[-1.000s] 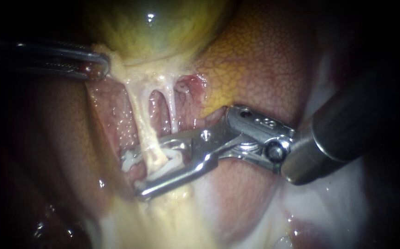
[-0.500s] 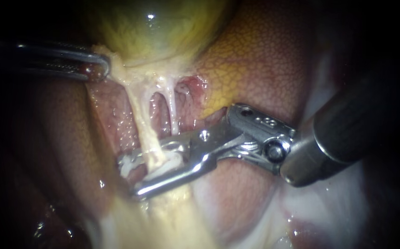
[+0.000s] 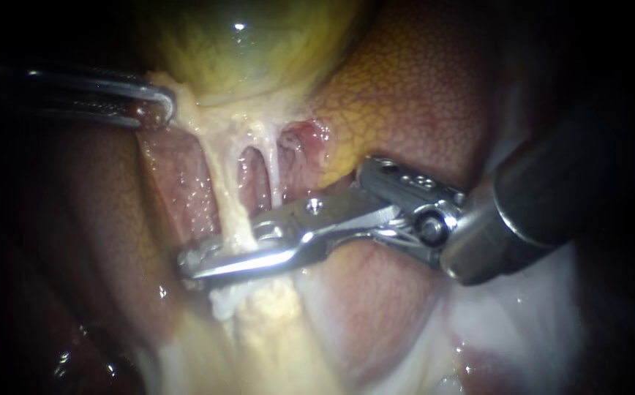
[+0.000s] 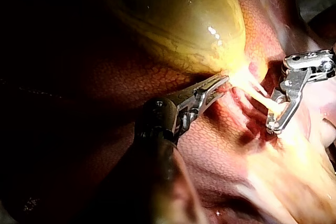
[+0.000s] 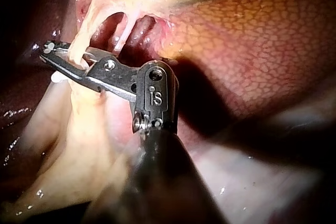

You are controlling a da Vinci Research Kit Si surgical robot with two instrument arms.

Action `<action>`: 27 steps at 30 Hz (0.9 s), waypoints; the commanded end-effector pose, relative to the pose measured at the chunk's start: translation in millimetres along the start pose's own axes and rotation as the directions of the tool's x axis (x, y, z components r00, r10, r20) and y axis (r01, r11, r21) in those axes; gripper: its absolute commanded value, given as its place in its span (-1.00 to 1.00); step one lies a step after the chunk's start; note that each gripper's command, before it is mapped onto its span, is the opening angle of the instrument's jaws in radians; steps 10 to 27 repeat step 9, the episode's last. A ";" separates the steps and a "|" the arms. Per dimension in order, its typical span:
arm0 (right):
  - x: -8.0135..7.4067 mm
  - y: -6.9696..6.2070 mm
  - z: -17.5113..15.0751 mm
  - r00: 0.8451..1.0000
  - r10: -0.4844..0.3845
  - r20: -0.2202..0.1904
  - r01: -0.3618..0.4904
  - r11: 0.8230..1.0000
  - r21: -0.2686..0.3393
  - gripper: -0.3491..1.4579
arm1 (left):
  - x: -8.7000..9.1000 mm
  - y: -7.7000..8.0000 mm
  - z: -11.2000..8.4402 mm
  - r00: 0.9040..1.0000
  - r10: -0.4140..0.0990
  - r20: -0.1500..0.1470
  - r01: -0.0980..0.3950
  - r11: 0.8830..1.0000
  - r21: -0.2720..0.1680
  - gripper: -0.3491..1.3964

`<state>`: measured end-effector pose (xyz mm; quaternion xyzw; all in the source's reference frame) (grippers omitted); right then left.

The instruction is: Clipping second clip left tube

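between jaws of our right instrument [image 3: 190, 264], left tube [image 3: 222, 192] clamped (white clip [image 3: 221, 301] just below them); left instrument [image 3: 162, 107] jaws grip gallbladder [image 3: 244, 55] edge.

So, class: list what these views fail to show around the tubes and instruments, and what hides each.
Any clip in the jaws of the right instrument: endoscope view, the jaws, shut on the left tube, cover it.
Lower end of the right tube: endoscope view, behind the right instrument's upper jaw.
Shaft of the left instrument, behind jaws shut on the gallbladder: endoscope view, lost in shadow.
Left tube's surface: left wrist view, glare washes it out.
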<state>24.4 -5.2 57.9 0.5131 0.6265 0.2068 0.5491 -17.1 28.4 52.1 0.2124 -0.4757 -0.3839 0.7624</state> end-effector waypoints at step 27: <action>-0.1 0.1 0.0 1.000 0.011 0.001 -0.011 1.000 -0.003 -1.00 | 0.0 0.0 0.0 1.000 0.000 0.000 0.000 1.000 0.000 -1.00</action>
